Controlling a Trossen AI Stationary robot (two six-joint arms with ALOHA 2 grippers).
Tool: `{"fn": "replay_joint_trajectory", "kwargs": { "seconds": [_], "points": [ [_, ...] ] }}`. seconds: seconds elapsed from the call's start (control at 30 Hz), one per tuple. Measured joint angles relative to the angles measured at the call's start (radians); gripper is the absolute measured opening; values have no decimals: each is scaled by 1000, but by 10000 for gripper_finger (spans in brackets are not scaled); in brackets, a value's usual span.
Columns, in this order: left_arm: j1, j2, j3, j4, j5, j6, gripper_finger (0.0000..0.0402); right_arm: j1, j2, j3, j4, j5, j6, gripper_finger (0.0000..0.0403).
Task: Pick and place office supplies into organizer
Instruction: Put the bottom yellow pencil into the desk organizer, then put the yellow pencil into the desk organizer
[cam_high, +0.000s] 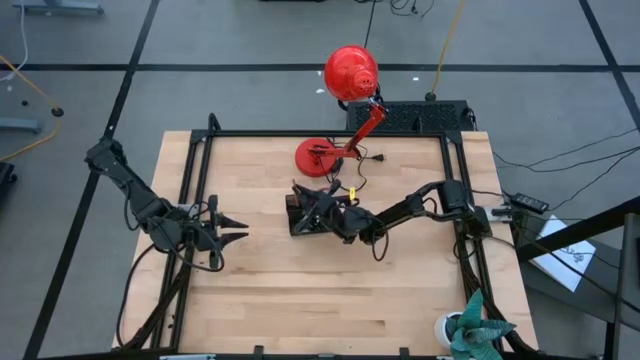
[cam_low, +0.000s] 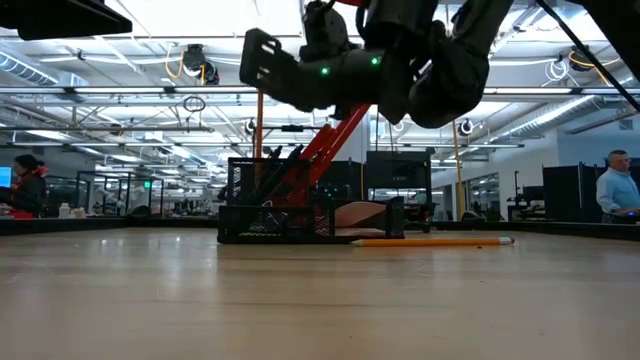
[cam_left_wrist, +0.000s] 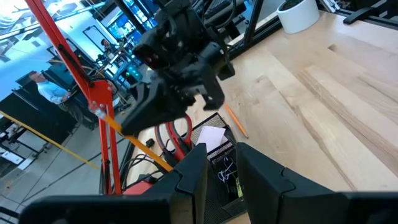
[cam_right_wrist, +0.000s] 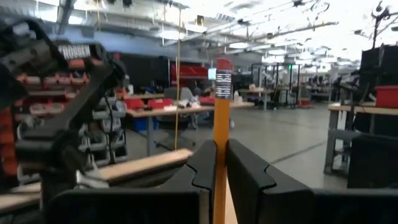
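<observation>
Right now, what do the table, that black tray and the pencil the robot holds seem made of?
Table: pale wood planks, visible grain, matte. Tray: probably black wire mesh, see-through lattice walls. Pencil in the right hand: likely painted wood, orange, with a metal band by the eraser.

The organizer (cam_high: 303, 213) sits near the middle of the counter (cam_high: 300, 300), with the desk lamp's round base (cam_high: 318, 157) just behind it toward the far edge. The right gripper (cam_high: 322, 208) hangs over the organizer, its arm reaching in from the right side, with 1 pencil (cam_right_wrist: 221, 143) upright between its fingers (cam_right_wrist: 202, 168). Another pencil (cam_low: 432, 241) lies flat on the counter just beside the organizer's right end in the low view. The left gripper (cam_high: 240, 228) is well apart, near the counter's left edge. A potted plant (cam_high: 470, 330) stands at the near right corner.
</observation>
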Motion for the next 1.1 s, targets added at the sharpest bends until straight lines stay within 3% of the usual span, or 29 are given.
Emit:
{"fn": "replay_joint_trajectory", "kwargs": {
  "seconds": [0.83,1.1],
  "points": [
    [0,0,0,0,0,-1,93,-18,-3,0,-153,-2,154,46],
    [0,0,0,0,1,-2,93,-10,1,-1,-108,-3,82,47]
  ]
}}
